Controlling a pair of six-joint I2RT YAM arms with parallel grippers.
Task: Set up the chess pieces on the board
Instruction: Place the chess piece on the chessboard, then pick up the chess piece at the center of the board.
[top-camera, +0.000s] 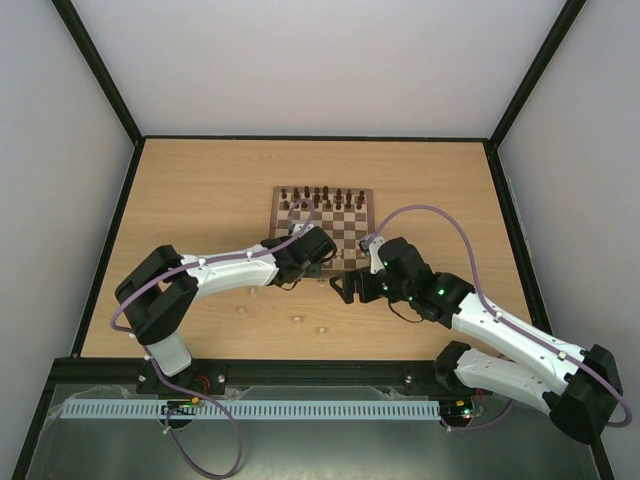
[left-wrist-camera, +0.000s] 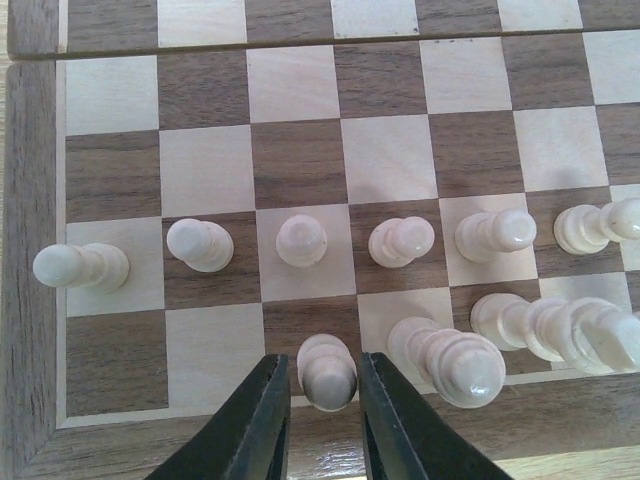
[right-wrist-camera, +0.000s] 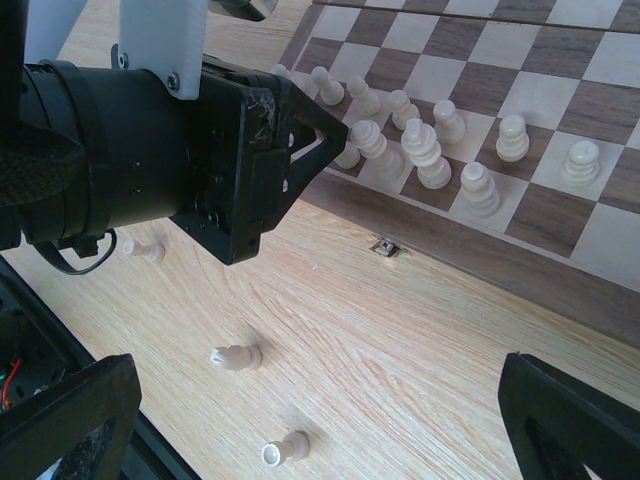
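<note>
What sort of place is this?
Probably a robotics lab test cell: plain white walls in a black frame enclose a wooden table, with a left arm and right arm bolted at its near edge.

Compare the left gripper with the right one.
The left gripper is nearly closed, narrowly flanking an upright pale piece on the board's near row; the right gripper gapes wide with nothing in it. Left hangs over the board, right over the table. Both have black fingers.
</note>
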